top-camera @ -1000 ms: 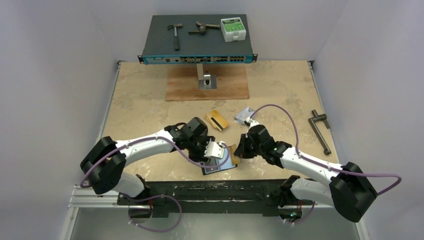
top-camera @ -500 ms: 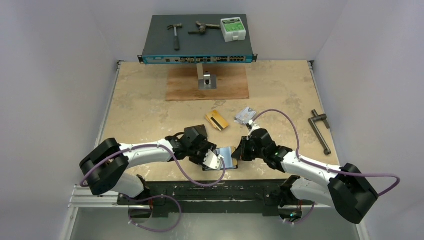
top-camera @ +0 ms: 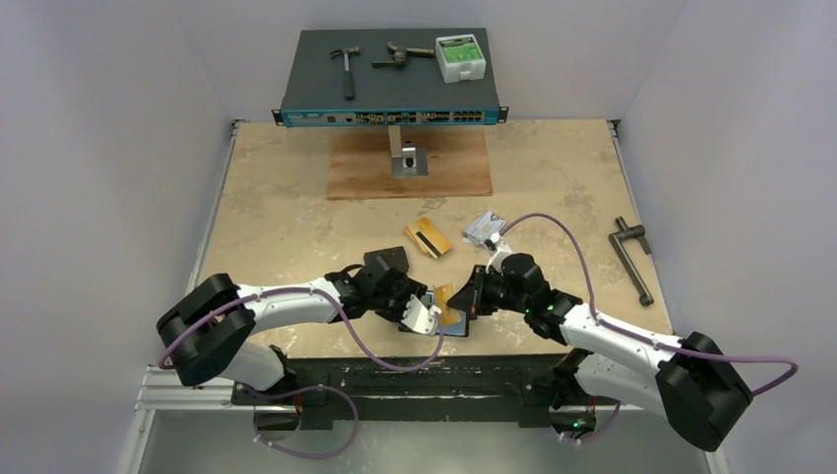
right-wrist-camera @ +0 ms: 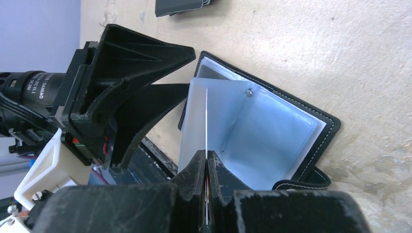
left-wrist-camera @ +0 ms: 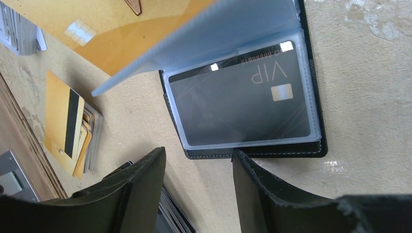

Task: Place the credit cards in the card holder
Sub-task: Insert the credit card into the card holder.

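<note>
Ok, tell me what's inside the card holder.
A dark VIP card sits in a clear pocket of the card holder. The lifted pocket leaf hides whatever lies behind it.

Both arms have white links and black joint housings: left arm [top-camera: 286, 296], right arm [top-camera: 612, 333]. A purple cable [top-camera: 538, 214] runs along each. Left gripper [right-wrist-camera: 188, 68]: black wedge fingers [right-wrist-camera: 145, 48], scuffed. Black motor housing [right-wrist-camera: 29, 90] lettered "DAMIAO". White bracket [right-wrist-camera: 39, 179] carries silver screws [right-wrist-camera: 36, 195].

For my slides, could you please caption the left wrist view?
Open card holder with a grey card inside, gold card above, left end effector open.
</note>
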`<act>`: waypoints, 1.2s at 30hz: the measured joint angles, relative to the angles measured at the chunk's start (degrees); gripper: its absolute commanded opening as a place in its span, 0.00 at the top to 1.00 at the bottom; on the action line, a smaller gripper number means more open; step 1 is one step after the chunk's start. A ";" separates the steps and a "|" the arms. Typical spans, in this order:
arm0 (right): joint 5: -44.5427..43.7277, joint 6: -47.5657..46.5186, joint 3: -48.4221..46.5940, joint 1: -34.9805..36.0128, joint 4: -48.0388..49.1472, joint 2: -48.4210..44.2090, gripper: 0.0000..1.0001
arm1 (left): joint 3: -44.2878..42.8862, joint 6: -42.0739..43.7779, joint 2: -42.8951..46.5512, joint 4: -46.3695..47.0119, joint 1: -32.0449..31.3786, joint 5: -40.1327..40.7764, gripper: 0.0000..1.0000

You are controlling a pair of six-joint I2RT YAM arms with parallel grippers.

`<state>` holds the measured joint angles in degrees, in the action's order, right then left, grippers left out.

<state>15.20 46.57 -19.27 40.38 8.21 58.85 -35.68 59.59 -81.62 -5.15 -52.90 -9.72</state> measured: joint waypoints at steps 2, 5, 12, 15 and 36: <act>0.83 0.02 0.00 0.00 0.59 0.24 1.00 | 0.15 0.00 0.02 0.24 0.00 0.09 0.49; 1.46 0.00 0.00 0.00 2.29 1.99 1.00 | 0.68 -0.02 0.24 0.96 0.00 0.24 0.50; 3.04 -0.07 0.00 0.00 4.59 6.88 1.00 | 0.92 -0.39 0.70 1.18 0.00 0.87 0.54; 3.91 -0.11 -0.04 0.00 6.03 8.87 1.00 | 0.92 -0.50 0.83 1.14 0.00 1.03 0.55; 10.10 -0.28 -0.39 -3.21 7.89 14.05 1.00 | -3.54 4.79 1.92 -10.67 3.87 3.10 0.58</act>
<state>25.30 46.28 -19.66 37.17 16.10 72.90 -39.22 64.38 -79.70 -15.81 -49.04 -6.61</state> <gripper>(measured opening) 0.004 0.388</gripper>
